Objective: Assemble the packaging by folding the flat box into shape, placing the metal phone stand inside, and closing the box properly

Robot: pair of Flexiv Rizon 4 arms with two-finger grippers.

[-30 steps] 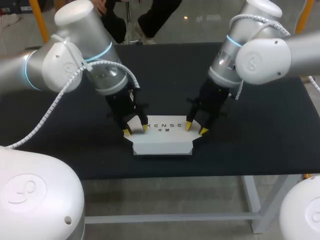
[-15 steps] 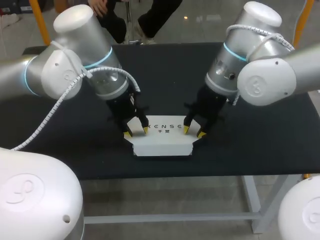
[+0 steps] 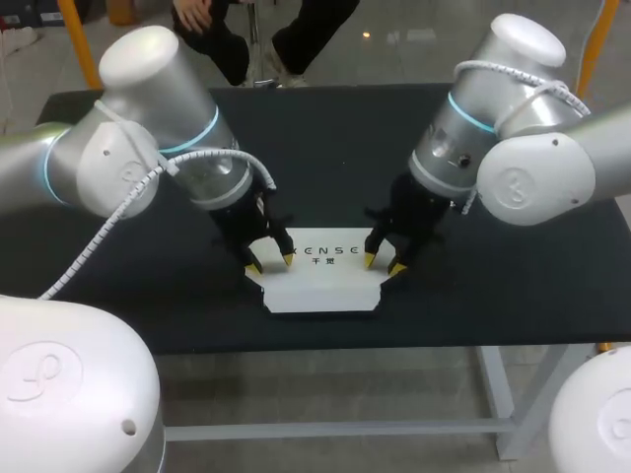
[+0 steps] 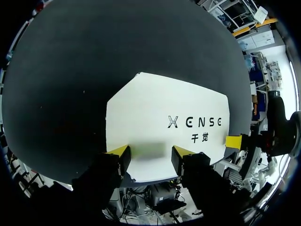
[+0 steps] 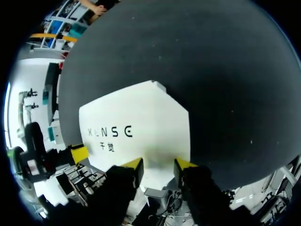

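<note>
At the left end of the flat box (image 3: 320, 284), we are holding our left hand (image 3: 270, 263) with its two yellow-tipped fingers spread apart, tips down at the card's edge and gripping nothing; whether they are actually pressing on the card we cannot tell. Moving to the middle, the box is lying flat and unfolded on the black table (image 3: 325, 148), near its front edge, printed face up, both ends cut at an angle. We are judging it to be thin white card: light, stiff across its panels but ready to bend along its creases. It is probably smooth enough to be sliding on the table if pushed from one side only, and easy to crease wrongly. So we are thinking the outer edges at each end are the places to take hold, one hand per side, lifting together. At the right end, our right hand (image 3: 383, 264) is mirroring the left, fingers parted and holding nothing. We are counting one box, one table, two hands, and no metal phone stand in any view.
</note>
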